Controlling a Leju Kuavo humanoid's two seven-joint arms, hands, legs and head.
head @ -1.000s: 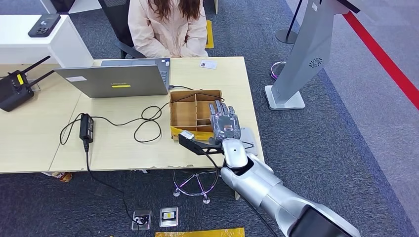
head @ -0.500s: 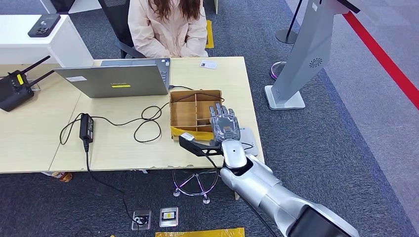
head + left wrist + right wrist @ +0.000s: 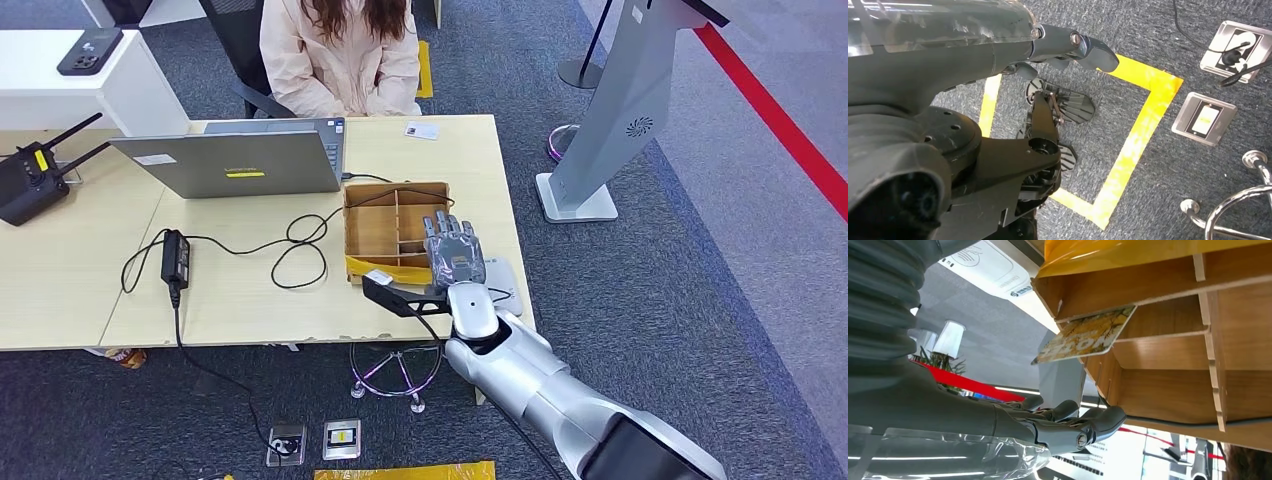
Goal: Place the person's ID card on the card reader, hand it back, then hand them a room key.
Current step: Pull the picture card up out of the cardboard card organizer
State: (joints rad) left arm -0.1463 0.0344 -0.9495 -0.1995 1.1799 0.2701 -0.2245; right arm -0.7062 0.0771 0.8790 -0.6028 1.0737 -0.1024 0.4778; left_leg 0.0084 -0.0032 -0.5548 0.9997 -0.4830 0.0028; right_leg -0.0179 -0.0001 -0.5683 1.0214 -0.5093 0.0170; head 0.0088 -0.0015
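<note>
Right hand (image 3: 455, 252) flat, fingers extended, empty, over wooden box (image 3: 384, 232).

The table (image 3: 80, 290) is pale wood, and the divided box (image 3: 395, 232) on it is brown wood with a yellow strip along its near edge. A card (image 3: 1085, 335) leaning in the box carries a yellow, mottled print with white lettering. The right hand (image 3: 456, 252) is grey with darker fingers, on a silver arm. The card reader (image 3: 503, 276) is pale grey, the laptop (image 3: 235, 160) silver with a yellow sticker, its cable (image 3: 290, 250) black. A small white card (image 3: 421, 130) lies by the far edge. The person's (image 3: 340, 50) jacket is pale pink. The carpet (image 3: 700, 300) is dark blue-grey, crossed by a red stripe (image 3: 780, 120); yellow tape (image 3: 1133, 145) marks it under the left hand (image 3: 1068, 47), which is dark grey
</note>
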